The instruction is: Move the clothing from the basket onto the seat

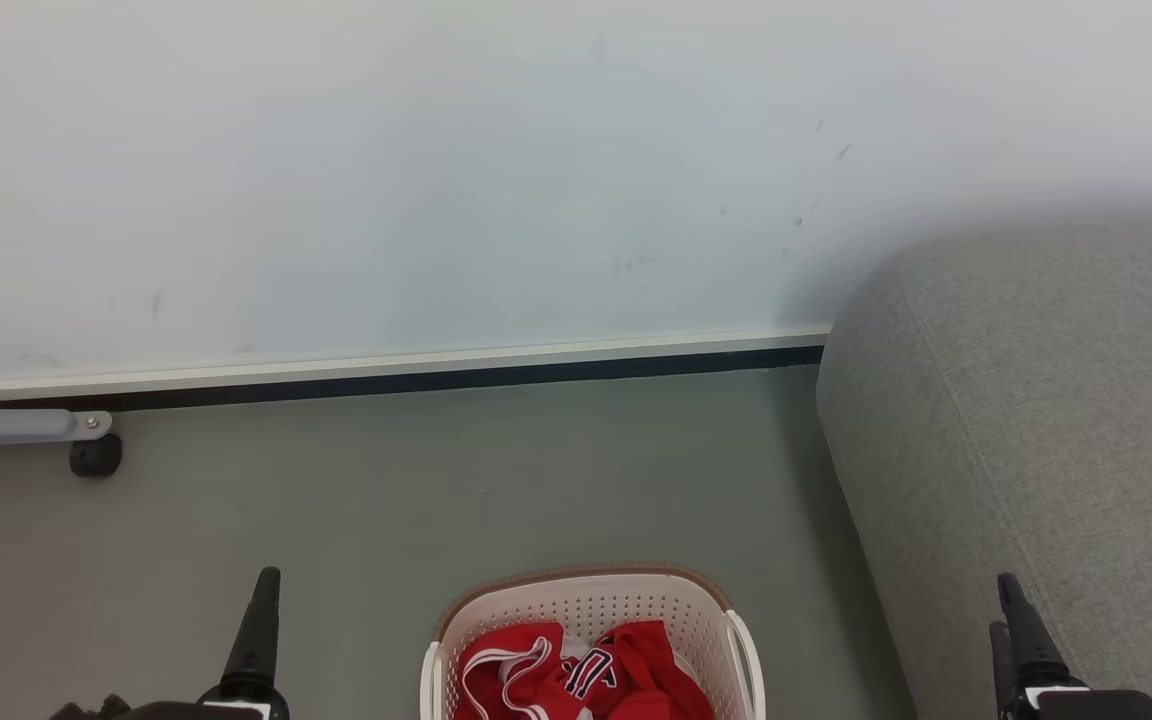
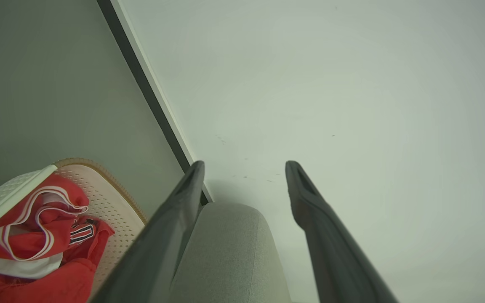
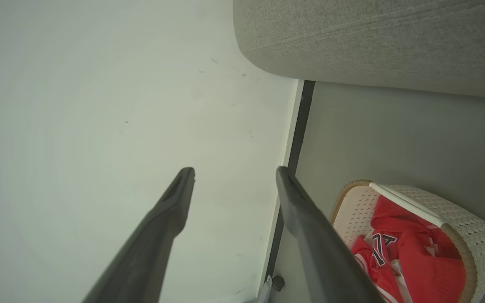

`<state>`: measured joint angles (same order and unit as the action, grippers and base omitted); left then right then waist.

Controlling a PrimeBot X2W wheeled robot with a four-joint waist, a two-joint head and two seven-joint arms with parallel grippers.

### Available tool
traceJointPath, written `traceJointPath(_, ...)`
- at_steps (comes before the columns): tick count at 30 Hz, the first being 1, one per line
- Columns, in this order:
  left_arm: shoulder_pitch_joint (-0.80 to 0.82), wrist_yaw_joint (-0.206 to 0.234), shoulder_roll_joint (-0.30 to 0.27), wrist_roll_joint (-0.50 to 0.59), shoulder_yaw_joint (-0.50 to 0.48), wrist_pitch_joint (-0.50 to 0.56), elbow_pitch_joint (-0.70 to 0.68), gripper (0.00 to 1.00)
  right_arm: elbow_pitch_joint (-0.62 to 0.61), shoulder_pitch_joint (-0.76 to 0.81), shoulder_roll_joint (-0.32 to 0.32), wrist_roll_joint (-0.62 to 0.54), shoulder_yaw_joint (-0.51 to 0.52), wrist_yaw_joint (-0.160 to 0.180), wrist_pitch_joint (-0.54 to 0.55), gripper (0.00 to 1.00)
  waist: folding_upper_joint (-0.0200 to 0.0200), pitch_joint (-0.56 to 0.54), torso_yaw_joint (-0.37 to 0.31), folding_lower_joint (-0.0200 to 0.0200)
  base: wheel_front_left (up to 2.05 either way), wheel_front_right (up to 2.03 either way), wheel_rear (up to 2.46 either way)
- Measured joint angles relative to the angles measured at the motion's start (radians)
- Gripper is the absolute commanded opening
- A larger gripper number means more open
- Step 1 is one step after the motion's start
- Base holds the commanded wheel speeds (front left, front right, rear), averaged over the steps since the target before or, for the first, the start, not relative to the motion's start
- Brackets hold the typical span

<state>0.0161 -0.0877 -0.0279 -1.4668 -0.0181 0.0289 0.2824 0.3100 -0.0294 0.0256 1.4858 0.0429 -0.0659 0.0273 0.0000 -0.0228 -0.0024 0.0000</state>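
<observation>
Head view: the basket, cream with a brown rim, stands on the floor at the bottom centre. The clothing lies crumpled inside it, red, with white striped trim at the heap's left and dark lettering at its middle. The seat fills the right side, near the basket but apart from it. The left fingers rise at the lower left and the right fingers at the lower right, both clear of the basket; their spacing cannot be read here.

Left wrist view: the left fingers stand spread with nothing between them. Basket and clothing sit at the lower left, a rounded corner of the seat at the bottom centre.

Right wrist view: the right fingers likewise stand spread and empty. The basket with its red heap lies at the lower right, the seat across the top right.

Handling, as judged: the garments look thin, light, limp and rather slick, so they should drape and trail when lifted and may catch on the rim. A raised, bunched fold atop the heap, such as the trimmed edge, offers the surest hold, pinched deep through several layers.
</observation>
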Motion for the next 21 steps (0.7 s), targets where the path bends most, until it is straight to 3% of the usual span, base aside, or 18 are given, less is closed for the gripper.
traceJointPath(21, -0.005, 0.063, -0.041, 0.369, 0.088, -0.076, -0.067, 1.00, -0.067, 0.004, 0.010, -0.360, -0.116, 0.057, -0.074, 1.00, 0.0000, -0.020, -0.006, 0.0000, 0.00, 0.00, 0.00)
